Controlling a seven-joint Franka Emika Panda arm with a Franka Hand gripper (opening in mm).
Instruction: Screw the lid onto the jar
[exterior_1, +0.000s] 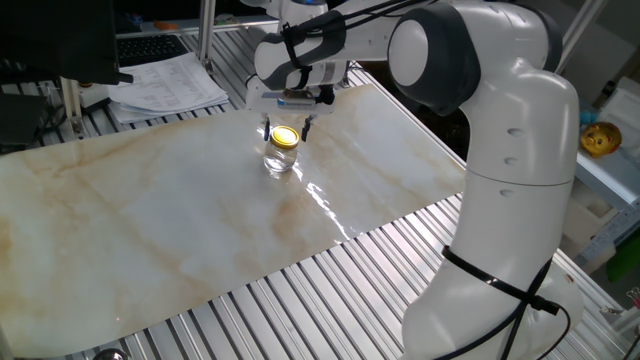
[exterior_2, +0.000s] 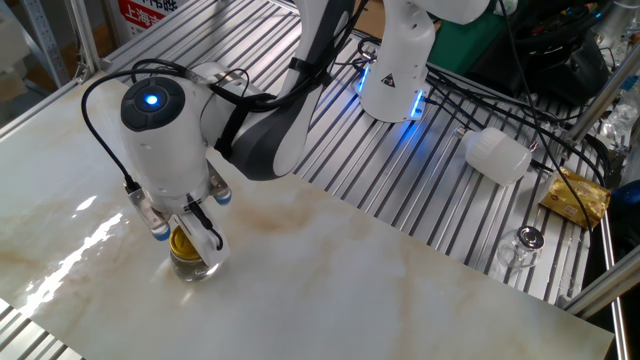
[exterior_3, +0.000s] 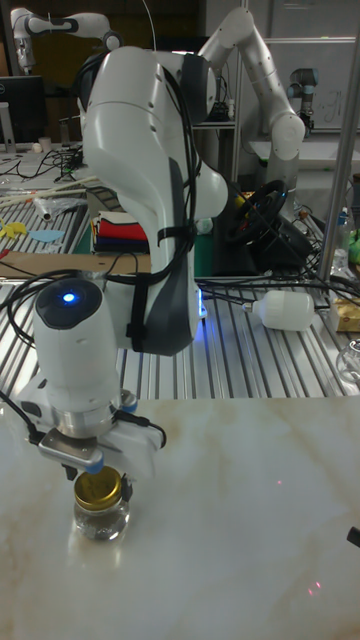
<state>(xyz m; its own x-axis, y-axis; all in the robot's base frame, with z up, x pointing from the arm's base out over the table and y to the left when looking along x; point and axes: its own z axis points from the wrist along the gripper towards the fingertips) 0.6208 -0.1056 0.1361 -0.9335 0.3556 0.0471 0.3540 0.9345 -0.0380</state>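
lid (exterior_3: 99, 487) sitting on jar (exterior_3: 101, 517) | gripper (exterior_3: 97, 478) right over it, fingers straddling lid, not gripping tbh | marble table (exterior_1: 150, 220)

Legible Chinese text on a red sign

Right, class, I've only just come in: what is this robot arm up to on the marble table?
A white Franka arm is working on a small glass jar standing upright on the marble tabletop. The gold lid already sits on the jar's mouth. The end effector hangs directly over it, its fingers straddling the lid. They are not pinching it, and how far it is screwed on is unclear.
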